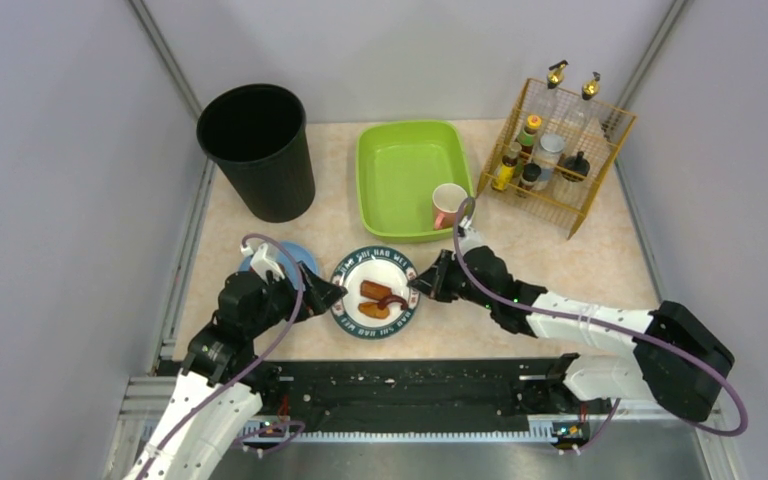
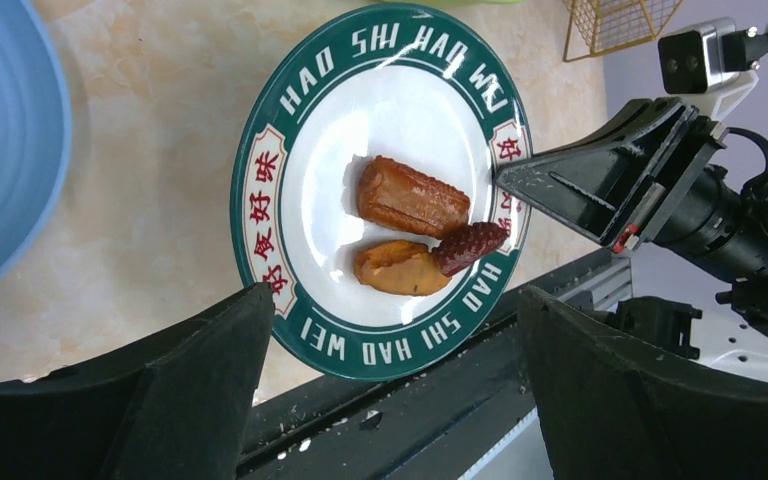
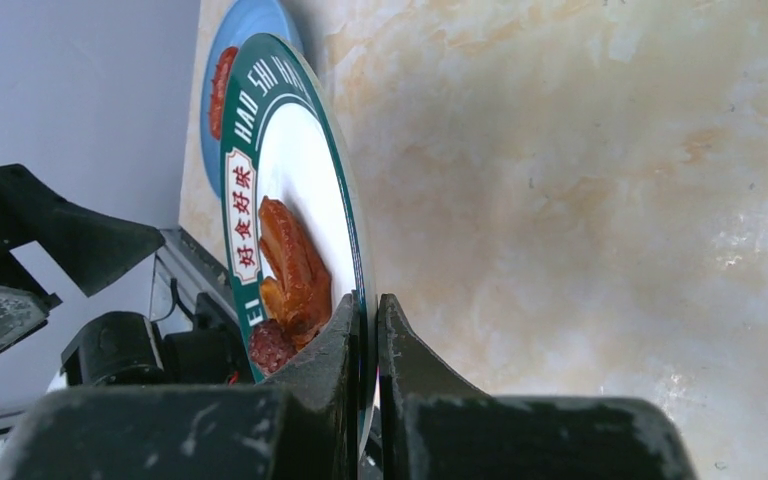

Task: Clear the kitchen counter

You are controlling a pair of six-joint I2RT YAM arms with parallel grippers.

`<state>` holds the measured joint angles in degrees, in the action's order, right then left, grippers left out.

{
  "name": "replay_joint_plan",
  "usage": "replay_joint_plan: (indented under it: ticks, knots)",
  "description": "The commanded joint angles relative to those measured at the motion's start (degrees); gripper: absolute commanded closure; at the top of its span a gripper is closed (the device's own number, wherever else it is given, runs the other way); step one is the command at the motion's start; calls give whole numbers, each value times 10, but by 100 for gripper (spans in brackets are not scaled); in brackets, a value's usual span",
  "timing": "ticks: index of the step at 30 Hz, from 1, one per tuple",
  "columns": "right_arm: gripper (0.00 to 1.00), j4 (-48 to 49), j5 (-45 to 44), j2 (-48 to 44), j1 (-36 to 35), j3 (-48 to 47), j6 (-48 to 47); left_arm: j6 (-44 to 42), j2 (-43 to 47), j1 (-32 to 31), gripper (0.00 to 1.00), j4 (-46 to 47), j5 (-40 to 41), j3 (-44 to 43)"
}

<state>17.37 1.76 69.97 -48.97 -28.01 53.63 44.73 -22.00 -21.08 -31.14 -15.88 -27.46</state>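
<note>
pinching the right rim of the round white plate with a dark green lettered border (image 1: 374,256), the right gripper (image 1: 422,285) is clamped on it. brown fried food pieces (image 1: 376,296) lie there (three, touching). the left gripper (image 1: 328,296) gapes wide at its left edge, above the near middle of the beige speckled kitchen counter (image 1: 580,260).

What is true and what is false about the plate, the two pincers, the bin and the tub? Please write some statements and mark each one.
1. The right pincer is shut on the rim of the plate. True.
2. The left pincer is shut. False: it is open, its jaws wide apart near the plate's edge.
3. The plate is bare. False: pieces of food lie on it.
4. The black bin stands left of the green tub. True.
</note>
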Motion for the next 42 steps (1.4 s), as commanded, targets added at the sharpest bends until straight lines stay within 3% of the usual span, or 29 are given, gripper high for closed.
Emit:
replay_joint_plan:
  ticks: [1,13,24,33,42]
  knots:
    - [100,7,21,-51,3,-56,-4,4,12,-1,5,31,-26,2]
    - [100,-47,40,-102,2,-98,-21,10,30,0,7,22,-35,-5]
    - [100,-31,68,-103,2,-110,-12,39,32,-1,15,50,-58,13]
    - [100,-32,70,-109,3,-118,-10,45,32,-1,34,66,-65,19]
    - [100,-31,73,-116,3,-119,-10,51,30,-1,68,82,-74,27]
